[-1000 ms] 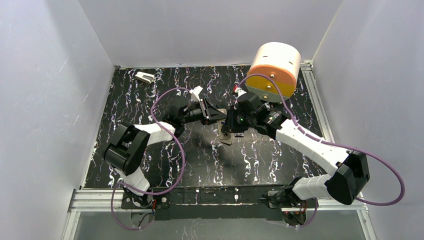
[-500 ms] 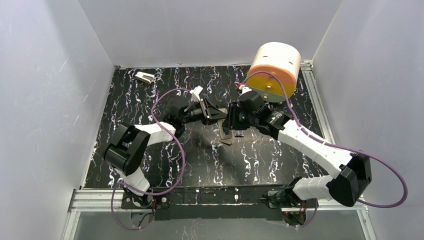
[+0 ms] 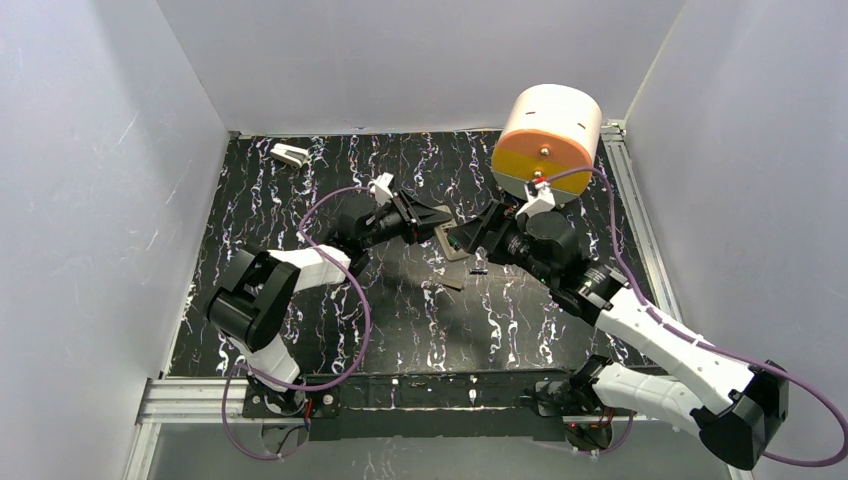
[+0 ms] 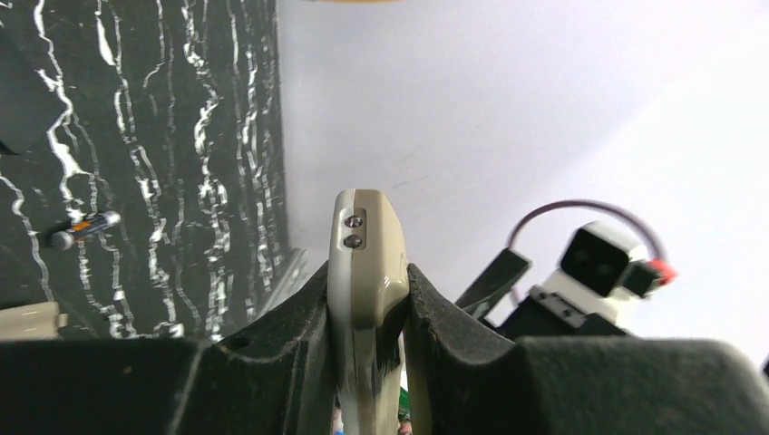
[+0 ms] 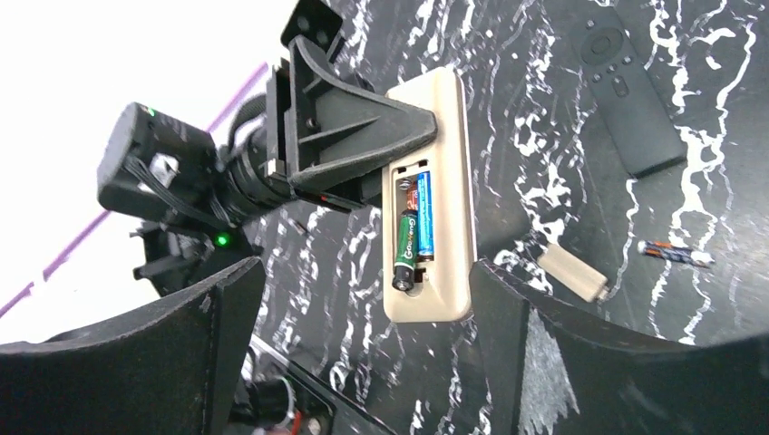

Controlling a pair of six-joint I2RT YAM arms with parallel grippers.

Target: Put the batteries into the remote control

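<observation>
The remote control [image 5: 451, 199] is clamped by one long edge in the left gripper [image 4: 367, 294], whose two black fingers press on its opposite faces in the left wrist view; one end of the cream-white bar sticks out beyond them. The right wrist view shows its back with the battery compartment uncovered, and two of the batteries lie in it side by side along the length of the body, a green battery [image 5: 406, 249] nearer the left gripper and a blue battery [image 5: 423, 217] beside it. In the top view the remote sits over the middle of the table, between the two arms' wrists; whether it touches the surface I cannot tell. The right gripper [image 5: 367, 281] faces the open compartment with its jaws spread wide, one finger [image 5: 181, 344] to each side of the remote's lower end and neither touching it, and it holds nothing. On the black, white-veined table [image 5: 544, 163] a small beige cover piece [image 5: 571, 272] lies just beside the remote's lower end, and a loose battery [image 5: 676, 252] with orange bands lies a little beyond it. A long flat black strip [image 5: 630, 100] with round buttons lies further off. At the table's far edge stand an orange-and-white cylinder [image 3: 548, 135] on the right and a small white-and-grey block [image 3: 290, 154] on the left.
</observation>
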